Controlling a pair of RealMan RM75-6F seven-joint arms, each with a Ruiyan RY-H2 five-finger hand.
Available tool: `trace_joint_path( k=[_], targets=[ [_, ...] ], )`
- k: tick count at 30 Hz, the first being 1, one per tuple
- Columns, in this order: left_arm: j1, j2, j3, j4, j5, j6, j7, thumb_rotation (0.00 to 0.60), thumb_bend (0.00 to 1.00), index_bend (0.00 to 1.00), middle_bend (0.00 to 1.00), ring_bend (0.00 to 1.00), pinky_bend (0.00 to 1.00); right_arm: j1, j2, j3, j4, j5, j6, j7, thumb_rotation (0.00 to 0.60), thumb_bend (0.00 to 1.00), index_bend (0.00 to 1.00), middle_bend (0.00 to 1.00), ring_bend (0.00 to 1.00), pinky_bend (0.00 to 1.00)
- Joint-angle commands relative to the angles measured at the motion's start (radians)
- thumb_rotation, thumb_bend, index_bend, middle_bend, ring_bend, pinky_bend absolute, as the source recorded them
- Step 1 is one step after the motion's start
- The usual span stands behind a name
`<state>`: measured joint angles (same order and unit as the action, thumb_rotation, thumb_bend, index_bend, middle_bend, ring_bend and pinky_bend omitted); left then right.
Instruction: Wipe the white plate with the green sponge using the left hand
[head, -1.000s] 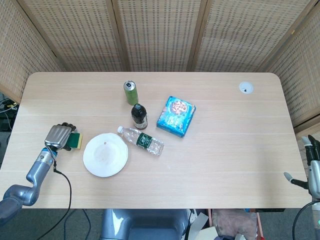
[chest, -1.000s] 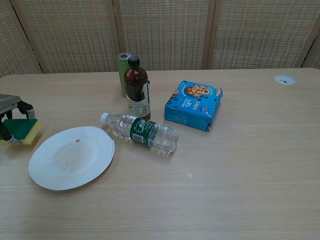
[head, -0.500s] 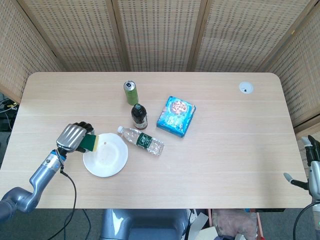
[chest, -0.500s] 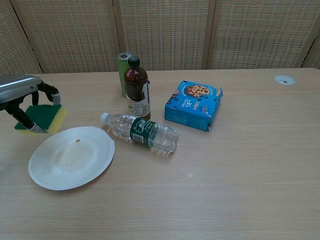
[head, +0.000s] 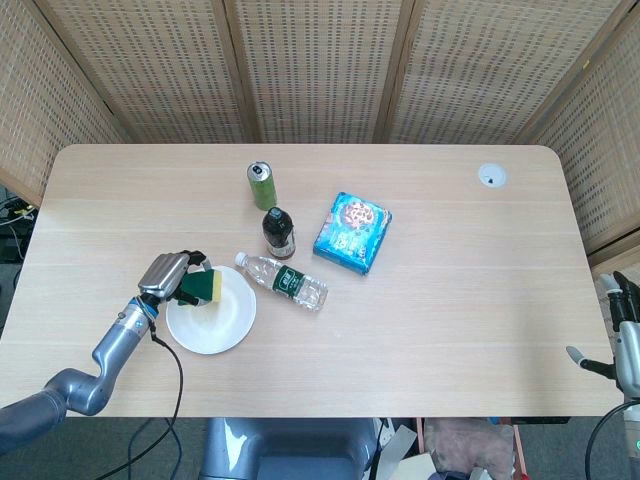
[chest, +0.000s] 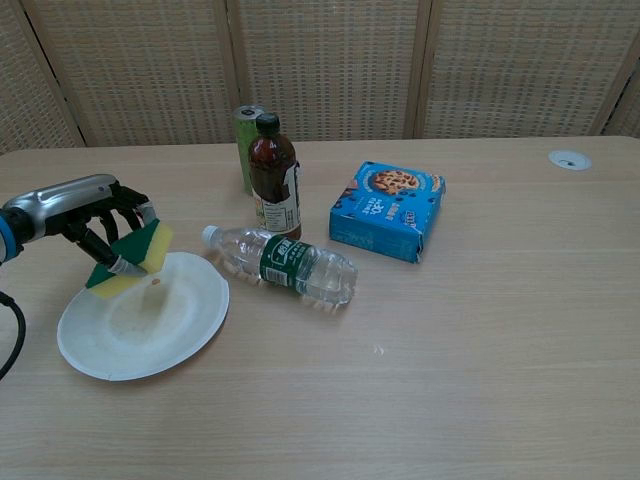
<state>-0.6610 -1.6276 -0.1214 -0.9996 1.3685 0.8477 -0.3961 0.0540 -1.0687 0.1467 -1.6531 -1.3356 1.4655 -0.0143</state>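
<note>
Gripped in the left robot hand (chest: 95, 215), the sponge (chest: 133, 257) is held tilted over the plate's (chest: 160, 335) far-left rim, green face toward the camera in the chest view and yellow side lowest. Whether the low edge already touches the plate cannot be told; it appears at most just in contact. In the head view the left robot hand (head: 172, 277) and sponge (head: 203, 286) sit over the plate's (head: 225, 325) upper-left edge. A small brown speck (chest: 154, 282) lies on the plate beside the sponge's lower corner.

The right robot hand (head: 620, 310) is only partly seen at the frame's lower right, well apart from everything; whether it is wide or narrow cannot be told.

Several risks are judged from this pose. Since the sponge is tilted, only an edge may be pressed down, so the plate could be wiped poorly or the speck missed. The plate lies loose on the tabletop (chest: 480, 380) and looks light; if it is pushed sideways rather than pressed flat, it could be slid toward the water bottle (chest: 285, 264), which lies on its side close to the plate's right rim and could be rolled. Pressure on the rim could also tip the plate. The sponge is held by its upper part, so it might be twisted out of the grasp under friction.
</note>
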Motion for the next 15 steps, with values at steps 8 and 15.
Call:
trace_joint_path(
  k=[8, 15],
  targets=[
    [-0.030, -0.087, -0.018, 0.102, -0.011, -0.036, -0.102, 0.600, 0.10, 0.54, 0.40, 0.34, 0.47, 0.005, -0.002, 0.002, 0.003, 0.008, -0.008, -0.003, 0.600, 0.00, 0.00, 0.00, 0.00, 0.00],
    [-0.032, -0.125, -0.010, 0.148, -0.009, -0.045, -0.121, 0.600, 0.10, 0.54, 0.40, 0.34, 0.47, 0.005, -0.001, 0.003, 0.005, 0.013, -0.011, 0.003, 0.600, 0.00, 0.00, 0.00, 0.00, 0.00]
  ],
)
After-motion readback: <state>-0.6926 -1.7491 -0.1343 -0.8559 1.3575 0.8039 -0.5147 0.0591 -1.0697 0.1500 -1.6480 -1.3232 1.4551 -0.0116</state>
